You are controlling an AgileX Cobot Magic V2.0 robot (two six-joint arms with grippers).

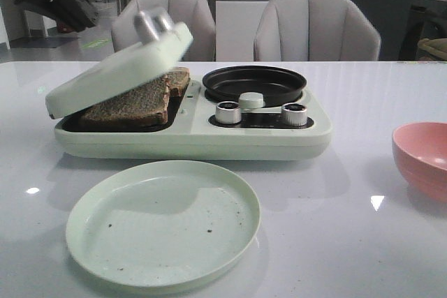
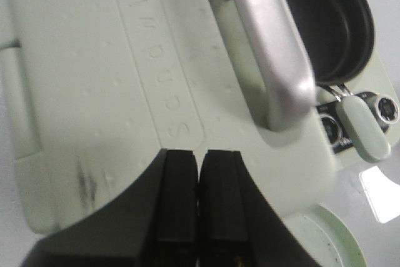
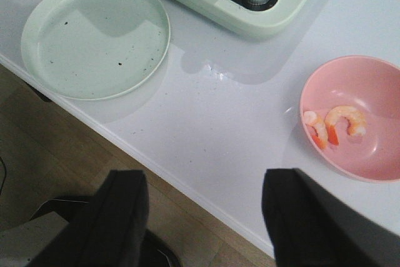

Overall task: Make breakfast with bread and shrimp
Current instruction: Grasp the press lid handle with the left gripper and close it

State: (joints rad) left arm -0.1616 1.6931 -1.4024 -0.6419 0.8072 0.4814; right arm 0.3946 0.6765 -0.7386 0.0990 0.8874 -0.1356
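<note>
Two browned bread slices [image 1: 129,106] lie side by side in the left tray of the pale green breakfast maker [image 1: 195,137]. Its lid [image 1: 115,68] stands tilted half open over them and looks blurred. In the left wrist view my left gripper [image 2: 200,157] is shut and empty, just above the lid's top [image 2: 94,79], beside the lid's metal handle [image 2: 272,42]. Two small pink shrimp [image 3: 337,123] lie in a pink bowl [image 3: 375,73]. My right gripper [image 3: 203,211] is open and empty over the table's front edge, apart from the bowl.
An empty pale green plate [image 1: 164,225] lies in front of the maker. A black round pan [image 1: 253,83] and two silver knobs [image 1: 228,112] are on the maker's right half. The pink bowl [image 1: 424,158] stands at the right. Two chairs stand behind the table.
</note>
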